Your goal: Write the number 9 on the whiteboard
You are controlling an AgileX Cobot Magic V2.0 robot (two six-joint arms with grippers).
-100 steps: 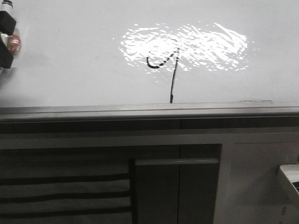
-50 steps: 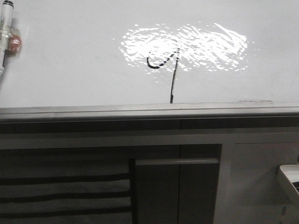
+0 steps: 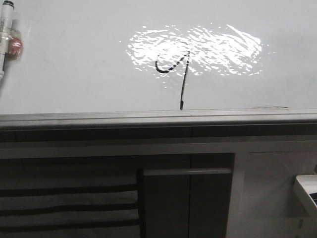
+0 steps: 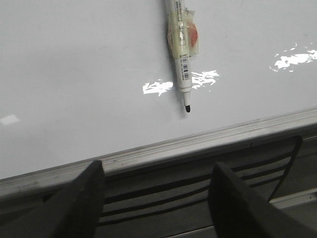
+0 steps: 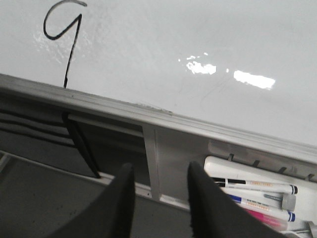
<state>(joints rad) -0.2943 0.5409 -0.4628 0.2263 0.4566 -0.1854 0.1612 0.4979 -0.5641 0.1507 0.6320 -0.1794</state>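
The whiteboard (image 3: 74, 74) is glossy white with a bright glare patch. The number 9 (image 3: 174, 63) is drawn on it in black, its long tail reaching the grey edge strip (image 3: 148, 118); it also shows in the right wrist view (image 5: 62, 29). A white marker (image 4: 182, 54) with a red sticker rests on the board, cap off, tip toward the edge; the front view shows it at the far left (image 3: 6, 34). My left gripper (image 4: 156, 198) is open and empty, back from the marker, over the edge strip. My right gripper (image 5: 161, 198) is open and empty below the board.
Dark cabinet fronts (image 3: 188, 198) with a handle lie below the board's edge. A white tray (image 5: 257, 193) with several markers sits at the board's right end, beside my right gripper. A white object corner (image 3: 307, 191) shows at the front view's right edge.
Two seconds ago my left gripper's black fingers were at the marker at the front view's left edge. They have let go and pulled out of that view; the marker stays on the board.
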